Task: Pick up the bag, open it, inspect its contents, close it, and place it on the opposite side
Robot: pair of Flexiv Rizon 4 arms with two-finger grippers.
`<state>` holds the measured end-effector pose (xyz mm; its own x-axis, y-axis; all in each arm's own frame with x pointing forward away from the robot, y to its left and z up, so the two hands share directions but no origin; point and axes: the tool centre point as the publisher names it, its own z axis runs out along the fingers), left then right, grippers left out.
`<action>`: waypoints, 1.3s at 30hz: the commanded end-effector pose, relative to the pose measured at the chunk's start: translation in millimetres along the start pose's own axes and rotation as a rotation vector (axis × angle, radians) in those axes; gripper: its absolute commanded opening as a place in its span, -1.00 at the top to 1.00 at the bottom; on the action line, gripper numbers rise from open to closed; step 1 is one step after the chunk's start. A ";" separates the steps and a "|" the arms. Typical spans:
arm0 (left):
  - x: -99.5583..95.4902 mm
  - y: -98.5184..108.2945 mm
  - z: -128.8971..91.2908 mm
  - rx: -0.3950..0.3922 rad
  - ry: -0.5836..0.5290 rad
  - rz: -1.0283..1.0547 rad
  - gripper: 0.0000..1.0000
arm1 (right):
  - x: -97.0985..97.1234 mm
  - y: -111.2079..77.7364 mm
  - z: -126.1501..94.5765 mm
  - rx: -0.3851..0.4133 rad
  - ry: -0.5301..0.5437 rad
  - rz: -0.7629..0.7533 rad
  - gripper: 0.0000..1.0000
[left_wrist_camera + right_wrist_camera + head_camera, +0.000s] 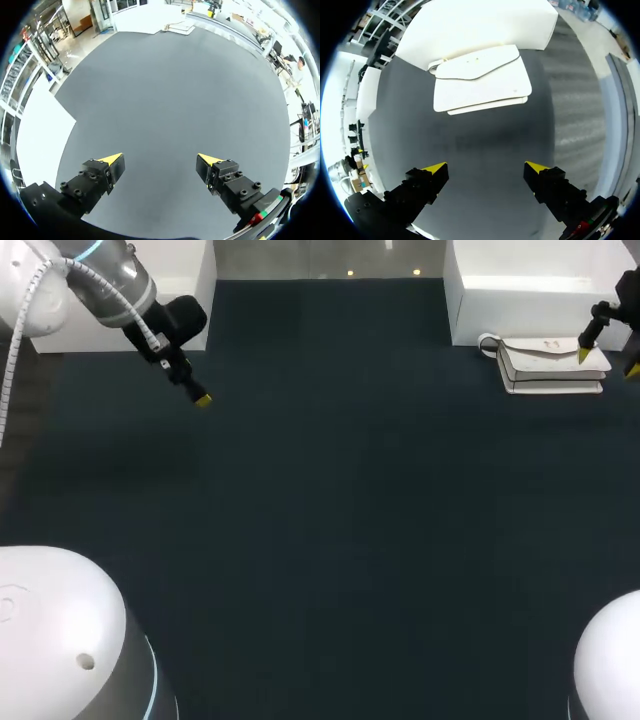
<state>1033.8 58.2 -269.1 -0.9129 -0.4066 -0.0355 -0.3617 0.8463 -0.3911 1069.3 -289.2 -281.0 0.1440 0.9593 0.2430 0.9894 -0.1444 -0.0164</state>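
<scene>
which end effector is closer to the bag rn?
The right end effector: the white bag lies just ahead of its open fingers. The left end effector is at the table's opposite side.

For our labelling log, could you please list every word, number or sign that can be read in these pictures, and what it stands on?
No text can be read.
The white bag has only a few tiny marks on its flap, too small to tell whether they are print.
The dark table shows no writing.

Robotics lab: left arm (pixel 100 285), right arm (pixel 628 288) over dark matted table (pixel 330 490), white box (pixel 530 290) at far edge.
</scene>
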 end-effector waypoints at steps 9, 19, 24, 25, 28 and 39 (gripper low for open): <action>-12.2 -17.4 43.5 0.363 0.189 0.480 -1.00 | -25.7 34.0 18.1 0.050 0.059 0.025 -1.00; -15.0 -31.6 62.9 0.389 0.190 0.468 -1.00 | -43.4 54.7 27.0 0.062 0.088 0.057 -1.00; -18.0 -38.0 69.1 0.409 0.188 0.438 -1.00 | -48.7 62.0 29.1 0.062 0.104 0.067 -1.00; -19.2 -39.1 70.2 0.411 0.189 0.426 -1.00 | -49.1 63.1 29.3 0.062 0.106 0.068 -1.00; -20.0 -41.6 72.3 0.410 0.184 0.400 -1.00 | -51.0 66.1 29.7 0.059 0.113 0.071 -1.00; -25.3 -47.7 75.4 0.396 0.176 0.387 -1.00 | -58.2 75.1 32.9 0.047 0.138 0.076 -1.00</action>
<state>1086.0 2.5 -318.8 -0.9943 -0.0049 -0.1066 0.0711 0.7147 -0.6958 1129.4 -342.1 -326.3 0.2168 0.9075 0.3597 0.9737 -0.2277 -0.0125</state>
